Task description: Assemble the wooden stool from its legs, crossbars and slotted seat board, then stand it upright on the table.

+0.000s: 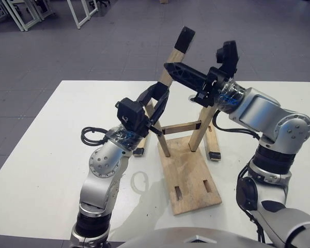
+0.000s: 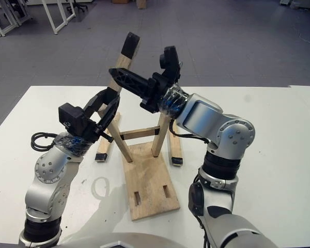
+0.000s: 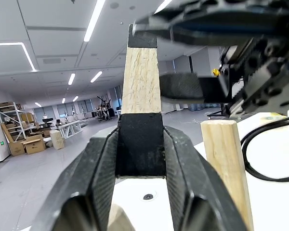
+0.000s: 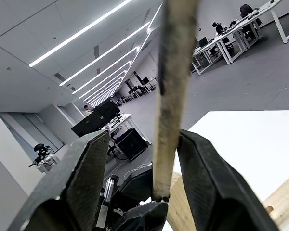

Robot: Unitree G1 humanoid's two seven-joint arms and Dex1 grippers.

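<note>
Timber like this should be light and rigid, I judge, with enough grain for the pads to bite. The half-built frame is only as firm as its joints, though. I would take hold low on a leg, close to a joint, rather than out at the free end, where leverage could rack it loose.

The seat board (image 1: 191, 173) lies flat on the white table (image 1: 51, 129). It is pale and rough-faced, with two short slots (image 1: 178, 192) open at its near end. Two square legs stand on its far end. One is a tilted leg (image 1: 175, 54) that leans away and has a bare wooden top. The other is an upright leg (image 1: 200, 132), and a thin crossbar (image 1: 181, 127) bridges the two partway up. I cannot tell whether their feet are seated in slots. A loose leg (image 1: 213, 140) with a black foot lies on the table just beside the board's far right corner.

My left gripper (image 1: 159, 97) has a separate bar by its black lower end. In the left wrist view its fingers (image 3: 106, 168) sit tight against both sides of the bar, so I read it as clamped. My right gripper (image 1: 169, 66) reaches across the same bar higher up. In the right wrist view the bar rests against one finger with a clear gap to the other, so that hand is parted around the bar, not gripping it.
</note>
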